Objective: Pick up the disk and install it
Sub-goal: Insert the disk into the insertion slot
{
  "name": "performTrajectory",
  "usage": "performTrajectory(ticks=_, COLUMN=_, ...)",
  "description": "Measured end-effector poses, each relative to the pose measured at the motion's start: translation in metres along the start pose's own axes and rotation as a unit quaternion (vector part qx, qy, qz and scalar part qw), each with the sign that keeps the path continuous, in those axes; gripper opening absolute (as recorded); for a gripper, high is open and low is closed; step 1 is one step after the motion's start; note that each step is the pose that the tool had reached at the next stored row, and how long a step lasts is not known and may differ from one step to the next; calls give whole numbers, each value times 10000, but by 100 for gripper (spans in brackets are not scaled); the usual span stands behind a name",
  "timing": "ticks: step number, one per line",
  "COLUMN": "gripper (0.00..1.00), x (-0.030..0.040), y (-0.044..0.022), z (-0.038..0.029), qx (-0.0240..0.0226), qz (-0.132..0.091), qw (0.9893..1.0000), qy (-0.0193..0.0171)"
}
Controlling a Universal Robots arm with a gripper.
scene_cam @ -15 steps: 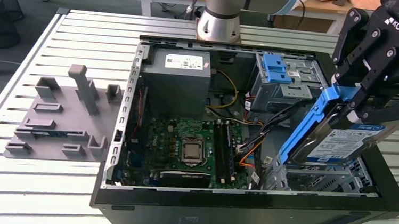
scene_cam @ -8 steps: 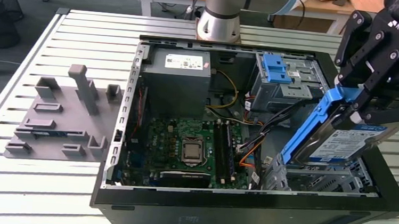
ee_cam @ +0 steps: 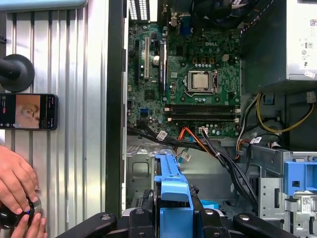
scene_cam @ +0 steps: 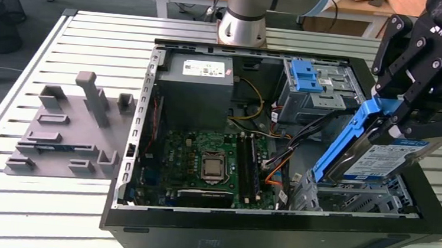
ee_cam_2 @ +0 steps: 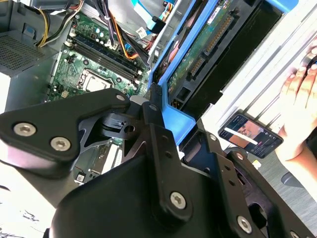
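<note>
I see the gripper (scene_cam: 410,124) with its jaws closed on the disk (scene_cam: 376,160), clamping its blue carrier frame. The disk hangs tilted, just above the metal drive cage (scene_cam: 357,200) at the case's 4 o'clock corner in the exterior view, inside the open computer case (scene_cam: 275,235). The motherboard (scene_cam: 210,164) lies toward 9 o'clock of the disk. On the worktop (ee_cam: 74,148), a person's hand (ee_cam: 17,183) rests near a phone (ee_cam: 27,111).
</note>
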State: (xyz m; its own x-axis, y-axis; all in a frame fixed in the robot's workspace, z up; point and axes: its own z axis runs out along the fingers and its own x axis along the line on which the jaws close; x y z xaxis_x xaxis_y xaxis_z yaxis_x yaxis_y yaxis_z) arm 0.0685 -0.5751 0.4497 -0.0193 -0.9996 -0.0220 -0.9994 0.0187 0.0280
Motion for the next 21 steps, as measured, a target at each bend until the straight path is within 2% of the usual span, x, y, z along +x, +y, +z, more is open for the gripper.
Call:
performTrajectory(ticks=12, gripper=37, x=-8, y=-40, z=36, qx=0, qz=0, qw=10000, qy=1)
performTrajectory(ticks=21, gripper=37, x=-31, y=-45, z=82, qx=0, qz=0, qw=10000, qy=0)
